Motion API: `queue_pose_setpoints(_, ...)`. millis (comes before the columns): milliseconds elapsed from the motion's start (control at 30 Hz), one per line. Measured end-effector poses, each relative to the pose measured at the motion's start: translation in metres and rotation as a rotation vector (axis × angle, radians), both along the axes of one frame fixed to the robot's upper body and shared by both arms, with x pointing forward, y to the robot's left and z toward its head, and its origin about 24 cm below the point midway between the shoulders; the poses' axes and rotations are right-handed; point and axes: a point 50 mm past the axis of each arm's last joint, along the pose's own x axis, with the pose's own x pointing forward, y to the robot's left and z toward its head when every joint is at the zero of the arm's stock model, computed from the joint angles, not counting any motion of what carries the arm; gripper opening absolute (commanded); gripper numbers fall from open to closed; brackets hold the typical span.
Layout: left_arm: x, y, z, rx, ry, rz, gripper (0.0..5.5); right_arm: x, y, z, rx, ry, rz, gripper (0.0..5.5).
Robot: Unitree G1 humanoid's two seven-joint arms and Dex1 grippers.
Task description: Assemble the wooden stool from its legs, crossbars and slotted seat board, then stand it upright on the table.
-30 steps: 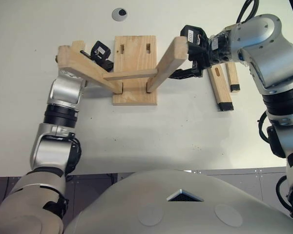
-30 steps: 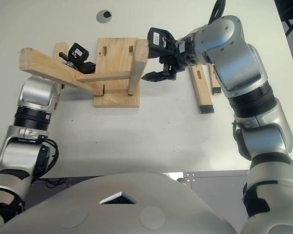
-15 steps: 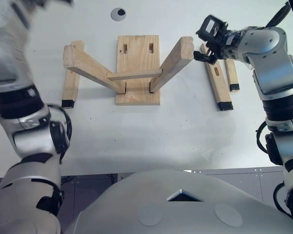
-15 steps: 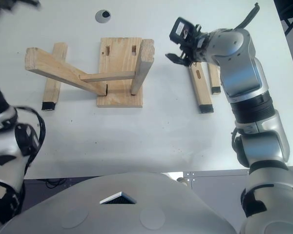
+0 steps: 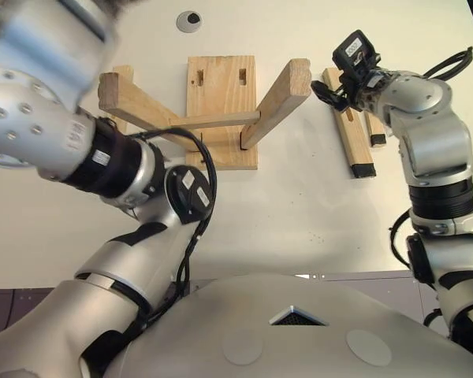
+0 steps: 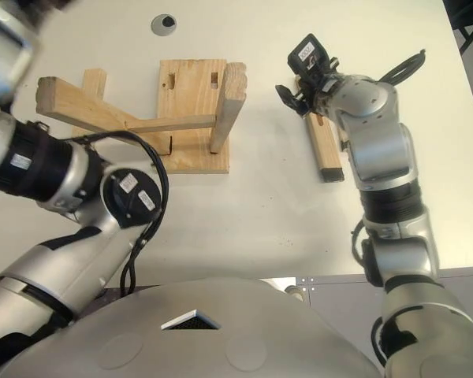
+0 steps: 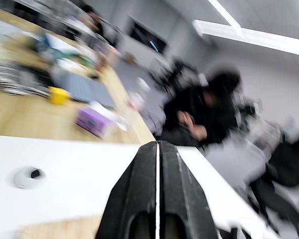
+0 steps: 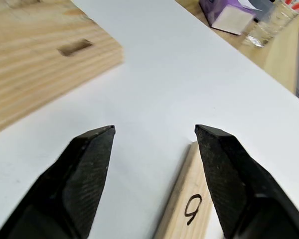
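**A:** Where is the stool in the head view?

**B:** Upper middle of the frame. The pale rectangular wooden seat board [image 5: 221, 98] lies flat on the white table [image 5: 299, 220], with two slots open near its top edge. Near its lower edge a square wooden leg [image 5: 146, 110] is plugged in and slants to the upper left. A second leg [image 5: 272, 106] slants to the upper right. A thin wooden crossbar [image 5: 217, 120] joins the two.

**A:** Any other parts?

**B:** Two loose legs [image 5: 353, 146] of pale wood with black end caps lie side by side at the upper right. The end of a further leg [image 6: 94, 79] shows behind the left slanting one.

**A:** And the right gripper?

**B:** The right gripper [image 5: 325, 93] hovers just right of the second leg's top end, apart from it and above the nearer of the loose legs. The left arm crosses the left half of the frame, blurred.

**A:** What about the left wrist view?

**B:** The left gripper [image 7: 157, 149] rises from bottom centre, its two black fingers pressed flat together with nothing between them. Behind it are the table and a round grey grommet [image 7: 29, 177] at the left.

**A:** And the right wrist view?

**B:** The fingers [image 8: 89, 169] are spread wide and hold nothing. Between them are the table and, at lower centre, the end of one of the loose legs. At the upper left is slotted pale wood. Whether it is the board or a leg, I cannot tell.
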Motion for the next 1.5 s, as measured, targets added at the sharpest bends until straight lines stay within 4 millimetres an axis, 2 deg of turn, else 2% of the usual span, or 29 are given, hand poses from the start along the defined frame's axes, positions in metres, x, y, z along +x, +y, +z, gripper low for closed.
queue_pose_setpoints(67, -0.014, -0.009, -0.004, 0.137, -0.051, -0.123, 0.03, 0.000, -0.002, -0.002, -0.004, 0.003, -0.013, 2.95)
queue_pose_setpoints(167, -0.023, -0.012, -0.003, 0.230, -0.101, -0.197, 0.03, 0.001, -0.003, -0.004, -0.008, 0.005, -0.026, 2.95)
queue_pose_setpoints(233, -0.025, -0.008, -0.014, 0.314, -0.069, -0.195, 0.03, 0.000, -0.004, -0.006, -0.010, 0.014, -0.030, 2.95)
queue_pose_setpoints(433, -0.044, -0.001, -0.068, 0.515, 0.063, -0.187, 0.03, -0.001, -0.006, -0.010, -0.017, 0.023, -0.032, 2.95)
queue_pose_setpoints(567, -0.048, -0.005, -0.087, 0.558, -0.030, -0.144, 0.03, -0.001, -0.002, -0.006, -0.019, -0.003, -0.011, 2.95)
queue_pose_setpoints(633, -0.047, -0.007, -0.095, 0.570, -0.070, -0.110, 0.03, -0.005, 0.012, 0.005, -0.019, -0.040, 0.050, 2.95)
queue_pose_setpoints(800, -0.048, -0.008, -0.102, 0.574, -0.106, -0.060, 0.03, -0.035, 0.057, 0.020, 0.014, -0.041, 0.231, 2.95)
queue_pose_setpoints(900, -0.050, -0.007, -0.104, 0.580, -0.103, -0.048, 0.03, -0.047, 0.064, 0.022, -0.011, -0.017, 0.232, 2.95)
queue_pose_setpoints(967, -0.051, -0.007, -0.105, 0.577, -0.099, -0.041, 0.03, -0.049, 0.073, 0.022, -0.006, 0.011, 0.215, 2.95)
queue_pose_setpoints(1067, -0.052, -0.008, -0.106, 0.571, -0.097, -0.033, 0.03, -0.043, 0.085, 0.023, -0.015, 0.003, 0.163, 2.95)
queue_pose_setpoints(1167, -0.052, -0.007, -0.106, 0.570, -0.094, -0.009, 0.03, -0.038, 0.091, 0.020, -0.012, 0.013, 0.127, 2.95)
queue_pose_setpoints(1500, -0.052, -0.008, -0.106, 0.525, -0.078, 0.015, 0.03, -0.033, 0.090, 0.018, -0.019, 0.012, 0.084, 2.95)
